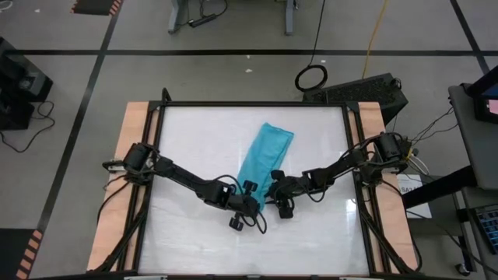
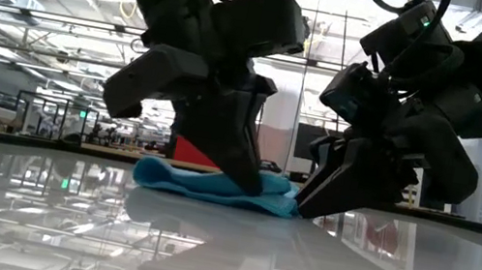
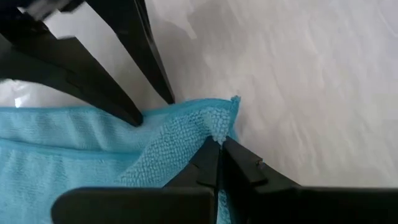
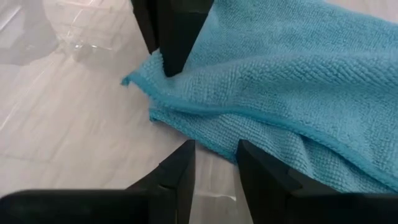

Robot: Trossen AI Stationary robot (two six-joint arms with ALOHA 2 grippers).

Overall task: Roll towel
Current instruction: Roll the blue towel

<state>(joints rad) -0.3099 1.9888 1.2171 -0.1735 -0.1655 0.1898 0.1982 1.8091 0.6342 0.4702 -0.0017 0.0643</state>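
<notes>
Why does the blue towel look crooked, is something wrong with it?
Nothing is broken or spilled. The towel lies slanted on the table, folded long. At its near end the left claw is shut on one corner, and the right claw is open by the other corner, so that edge is lifted and wrinkled.

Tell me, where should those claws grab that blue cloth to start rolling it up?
Probably at the two corners of the towel's short near end, coming down from above. It lies as a long flat strip, so rolling would start from that end. The left gripper is already shut on one corner; the right gripper is open just short of the edge beside it.
</notes>
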